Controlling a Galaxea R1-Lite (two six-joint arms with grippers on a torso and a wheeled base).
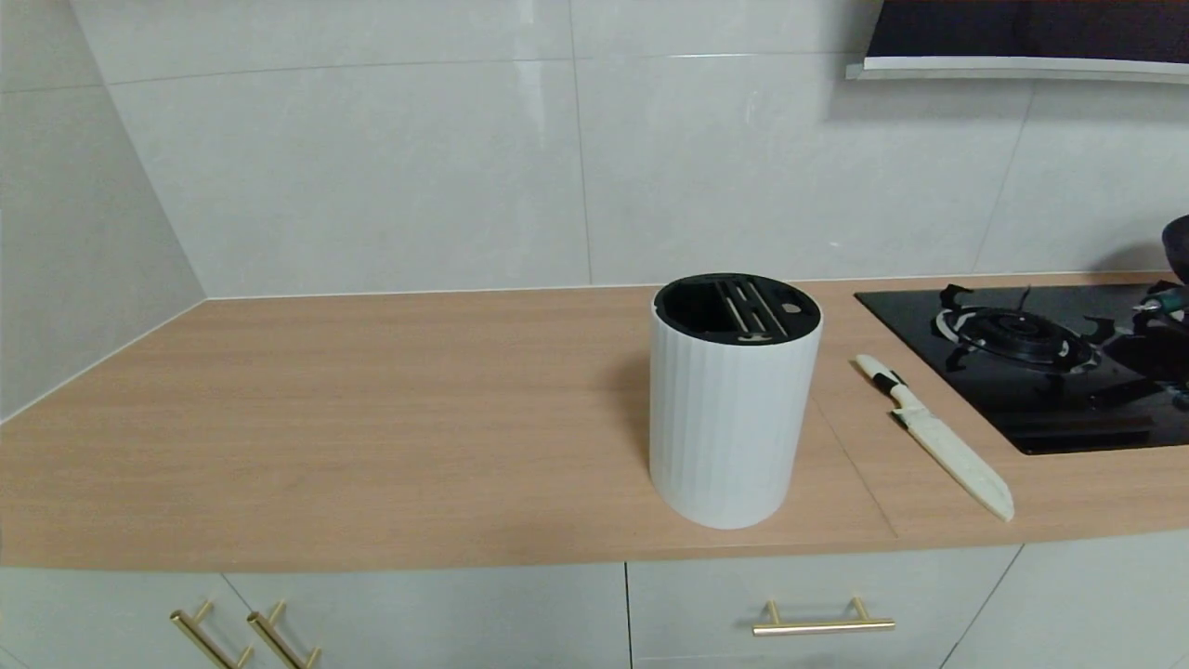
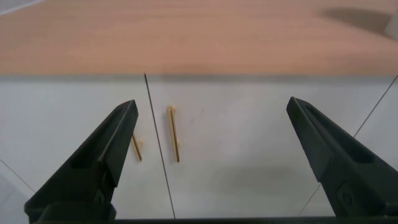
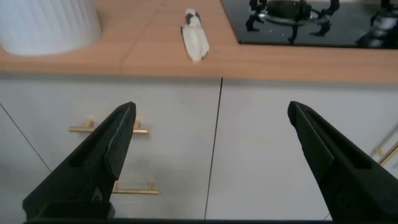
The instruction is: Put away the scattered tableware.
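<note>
Dark vessel [image 1: 1178,245], perhaps a pot, half off-frame.

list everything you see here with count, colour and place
holder: 1, white, black slotted top, upright mid counter
knife: 1, white, black band, flat between holder and stove
stove: 1, black, right end of counter
counter: 1, wood, under holder and knife
handles: at least 5, gold, on white doors under counter
left gripper: 1, black, jaws open, facing doors
right gripper: 1, black, jaws open, facing doors
</note>
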